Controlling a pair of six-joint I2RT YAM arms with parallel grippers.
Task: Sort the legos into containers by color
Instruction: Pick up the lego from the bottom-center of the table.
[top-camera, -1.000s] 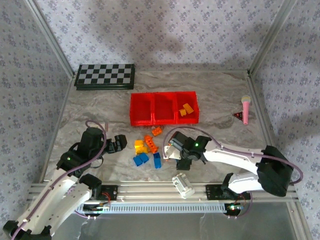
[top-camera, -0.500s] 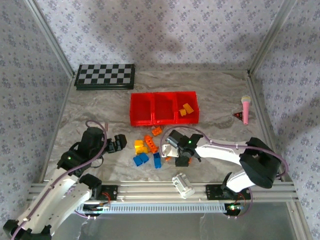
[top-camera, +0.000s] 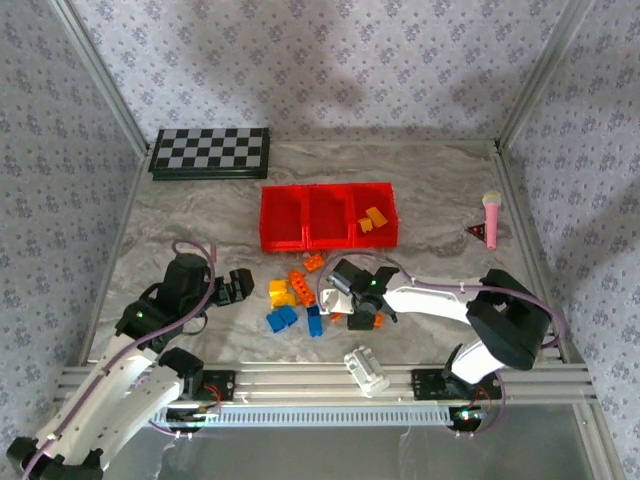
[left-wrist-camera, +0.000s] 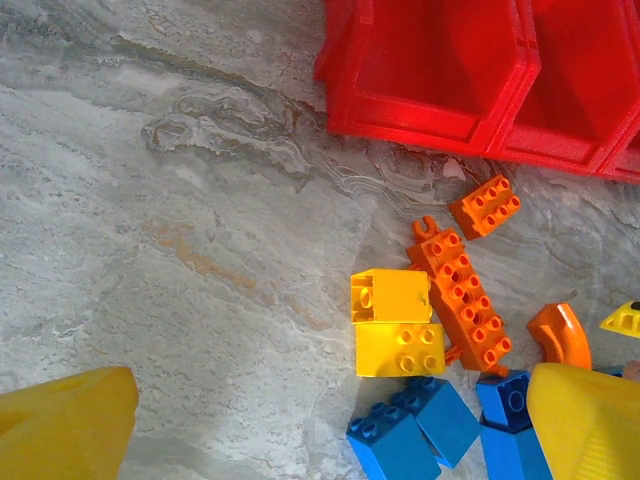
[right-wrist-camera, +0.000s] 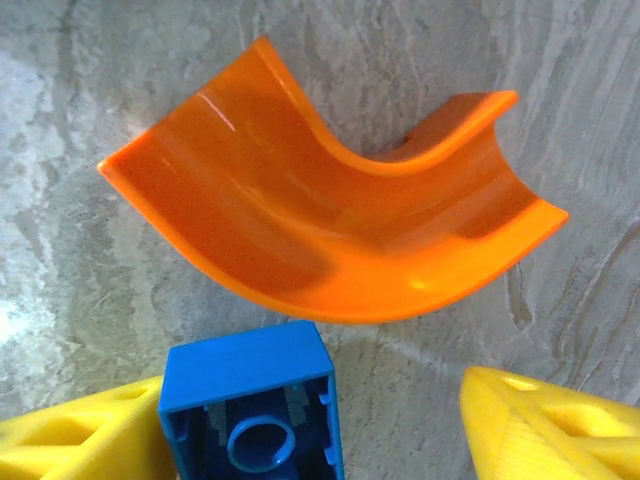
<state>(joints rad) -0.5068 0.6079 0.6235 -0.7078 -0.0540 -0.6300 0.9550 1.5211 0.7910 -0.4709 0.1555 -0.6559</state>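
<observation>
Legos (top-camera: 293, 300) lie scattered on the desk (top-camera: 200, 230), lower centre of the top view, below the red containers (top-camera: 283, 222). Two orange ones (top-camera: 372, 219) sit in the right-hand bin. Left jaws released wide, holding nothing. Right jaws apart below a curved orange lego (right-wrist-camera: 330, 220), with a blue brick (right-wrist-camera: 250, 410) beside one finger, unclamped.

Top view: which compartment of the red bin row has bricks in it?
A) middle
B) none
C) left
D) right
D: two orange bricks lie in the right compartment of the bins, and the left and middle ones look empty.
</observation>
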